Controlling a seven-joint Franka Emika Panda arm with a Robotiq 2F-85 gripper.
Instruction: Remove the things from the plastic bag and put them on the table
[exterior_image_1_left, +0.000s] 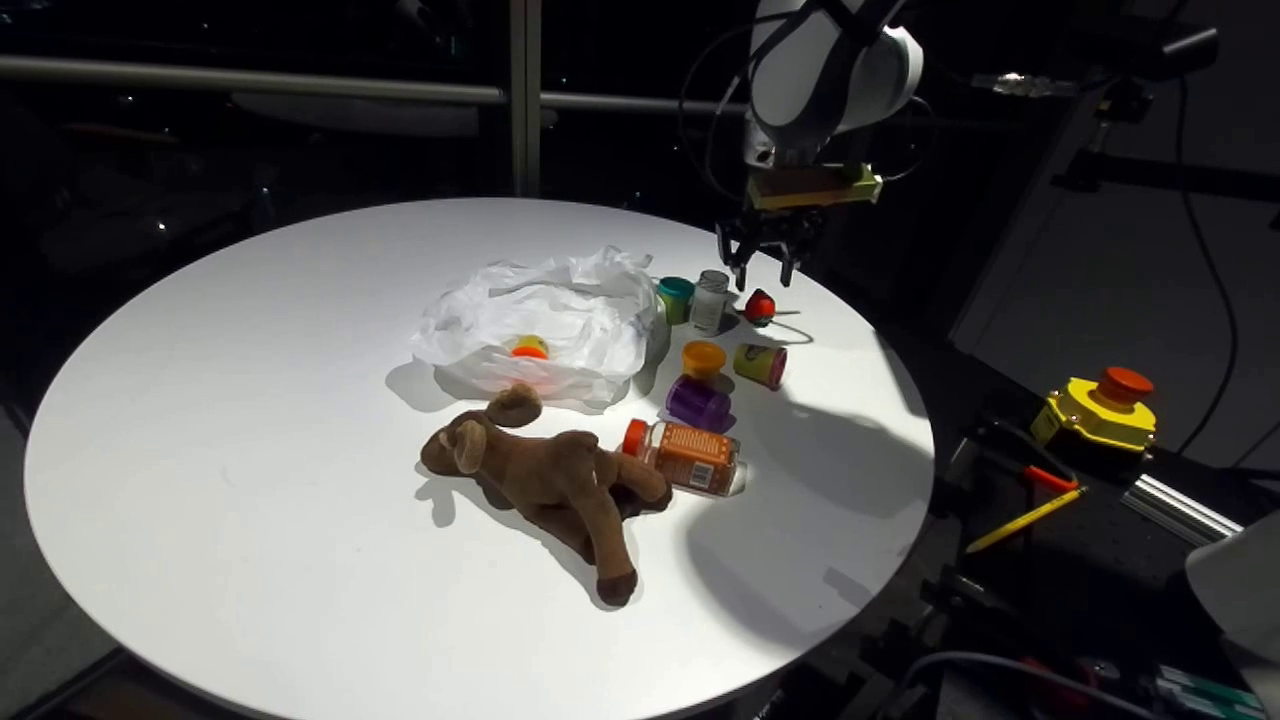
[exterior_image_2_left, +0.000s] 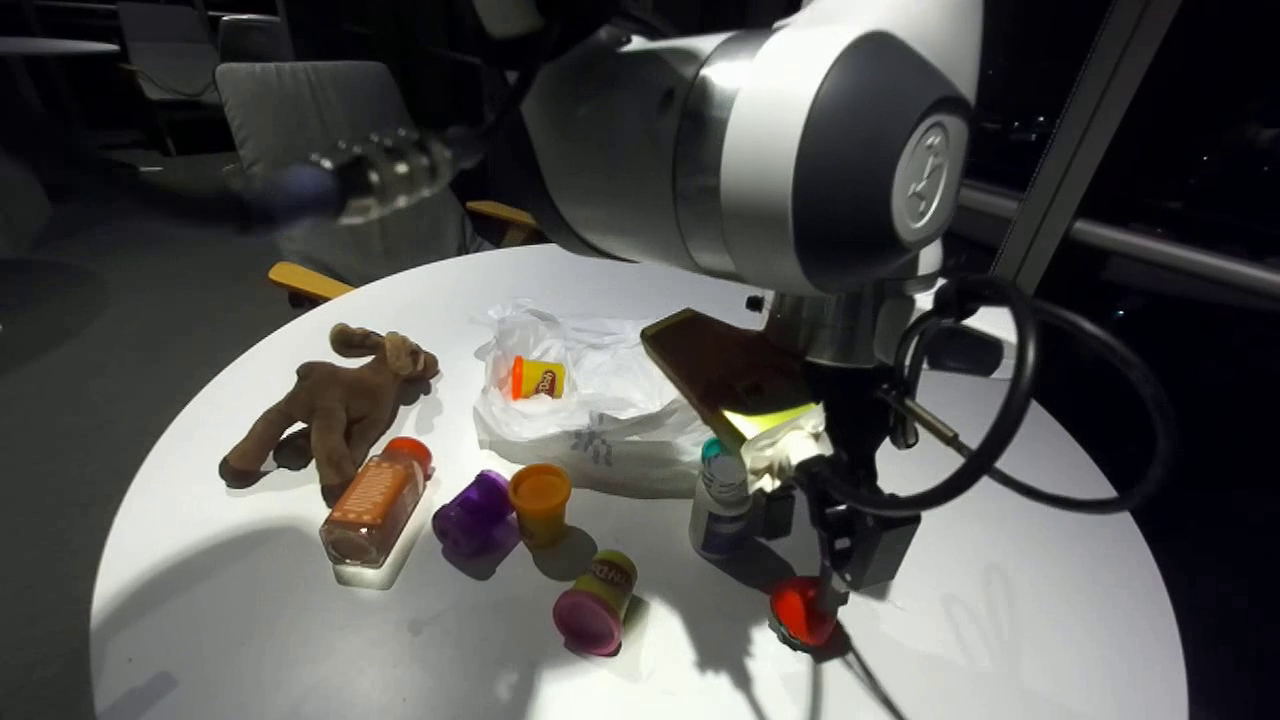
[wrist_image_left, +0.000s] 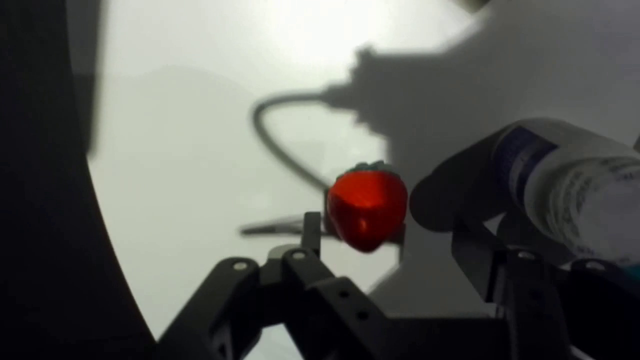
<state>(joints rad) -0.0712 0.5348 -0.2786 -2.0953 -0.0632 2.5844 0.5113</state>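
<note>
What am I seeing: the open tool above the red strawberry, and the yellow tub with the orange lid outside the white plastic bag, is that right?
Not quite: the yellow tub with the orange lid lies inside the white plastic bag, not outside it, as an exterior view shows. The open tool above the red strawberry is right.

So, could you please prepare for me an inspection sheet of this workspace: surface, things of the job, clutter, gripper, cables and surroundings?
Surface: round white table, shadows across it.
Job's things: orange-lidded yellow tub in the plastic bag; outside the bag, plush animal, orange-capped bottle, pale bottle, red strawberry, purple tub, orange tub, pink-ended tub, teal-lidded tub.
Clutter: yellow stick beside the table, not on it.
Gripper: open, above the strawberry.
Cables: black cable loops by the gripper; snagging cannot be judged.
Surroundings: grey chair beyond the table in an exterior view; yellow box with red button near the stick.
</note>
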